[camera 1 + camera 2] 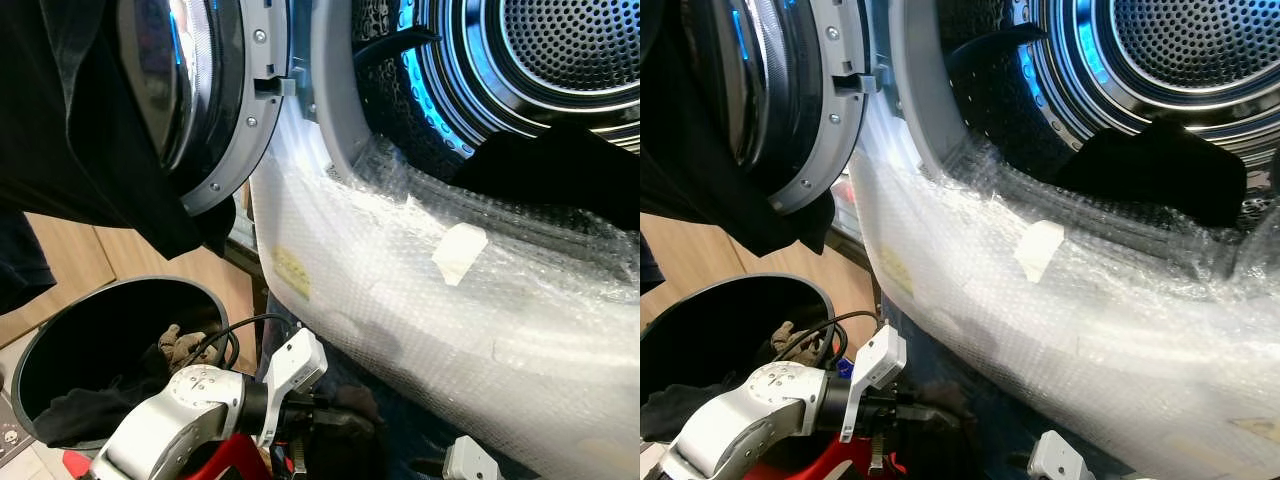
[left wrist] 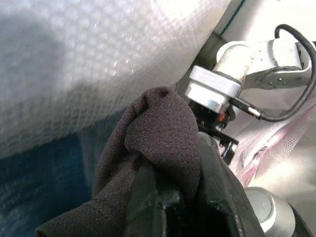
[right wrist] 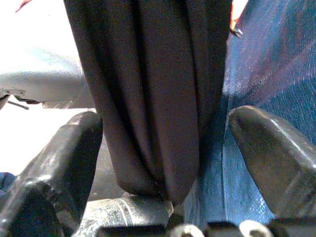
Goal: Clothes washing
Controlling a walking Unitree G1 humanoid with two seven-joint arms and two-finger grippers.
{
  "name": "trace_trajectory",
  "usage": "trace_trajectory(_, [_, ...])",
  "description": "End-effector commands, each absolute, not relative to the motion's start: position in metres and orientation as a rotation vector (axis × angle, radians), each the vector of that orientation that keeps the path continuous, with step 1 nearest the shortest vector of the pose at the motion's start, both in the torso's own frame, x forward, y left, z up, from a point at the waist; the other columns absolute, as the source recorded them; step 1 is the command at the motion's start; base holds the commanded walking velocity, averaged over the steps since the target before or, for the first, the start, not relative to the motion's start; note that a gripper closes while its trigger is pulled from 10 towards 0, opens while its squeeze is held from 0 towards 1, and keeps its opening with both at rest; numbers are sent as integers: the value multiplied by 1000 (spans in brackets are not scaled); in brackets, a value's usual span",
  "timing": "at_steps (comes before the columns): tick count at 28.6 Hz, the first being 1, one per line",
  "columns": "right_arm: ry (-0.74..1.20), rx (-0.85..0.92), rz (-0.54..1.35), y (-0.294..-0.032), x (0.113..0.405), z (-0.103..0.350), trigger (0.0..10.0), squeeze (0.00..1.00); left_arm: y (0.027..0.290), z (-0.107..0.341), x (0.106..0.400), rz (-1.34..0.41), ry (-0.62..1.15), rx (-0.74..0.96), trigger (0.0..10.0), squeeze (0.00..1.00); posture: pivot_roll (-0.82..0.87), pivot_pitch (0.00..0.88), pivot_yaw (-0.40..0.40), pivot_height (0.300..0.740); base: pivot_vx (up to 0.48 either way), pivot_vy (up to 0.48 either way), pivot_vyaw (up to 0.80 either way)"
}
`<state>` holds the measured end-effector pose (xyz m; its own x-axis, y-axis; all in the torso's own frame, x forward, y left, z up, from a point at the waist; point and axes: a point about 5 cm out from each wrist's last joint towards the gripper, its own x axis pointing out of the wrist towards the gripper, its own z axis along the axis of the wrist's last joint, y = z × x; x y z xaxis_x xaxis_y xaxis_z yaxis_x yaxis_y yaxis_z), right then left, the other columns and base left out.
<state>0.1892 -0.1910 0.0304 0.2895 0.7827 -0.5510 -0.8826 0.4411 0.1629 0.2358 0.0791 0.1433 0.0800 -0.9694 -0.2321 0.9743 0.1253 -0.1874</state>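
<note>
Loading partly done: one dark garment [image 1: 1160, 165] lies in the washer drum [image 1: 560, 60], upper right. More clothes remain in the black bin [image 1: 60, 340], lower left. Left end effector [image 2: 173, 197] is clamped on a black garment [image 2: 158, 128]; right end effector [image 3: 163, 148] is spread wide, dark cloth hanging between its fingers. Bubble wrap [image 1: 420, 290] covers the washer front; light tiled floor [image 1: 110, 265].

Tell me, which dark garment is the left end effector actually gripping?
The dark mesh cloth pinched in the left end effector low beside the washer; another dark garment lies untouched in the drum.
</note>
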Motion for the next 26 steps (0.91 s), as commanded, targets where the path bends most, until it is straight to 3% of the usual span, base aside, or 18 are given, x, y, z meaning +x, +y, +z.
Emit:
trace_trajectory(1, [631,-179,1137,-187,186,35,10000,1000,74,150,237,-1472,293,28,0,0,19,0,-81,740,0,0,0])
trace_trajectory(13, [541,-98,1105,-136,209,43,10000,1000,47,164,247,-1514,189,25,0,0,16,0,-99,740,0,0,0])
trace_trajectory(22, [551,-101,1099,-120,211,38,10000,1000,28,180,253,-1547,101,52,0,0,22,0,-112,740,0,0,0])
trace_trajectory(23, [552,-107,1101,-119,211,38,10000,557,28,181,253,-1548,99,52,0,0,22,0,-112,740,0,0,0])
trace_trajectory(24, [578,-159,1036,-121,218,29,10000,0,20,190,256,-1555,50,66,0,0,26,0,-115,740,0,0,0])
trace_trajectory(26, [592,-164,995,-119,222,23,10000,0,15,198,256,-1577,14,80,0,0,27,0,-114,740,0,0,0])
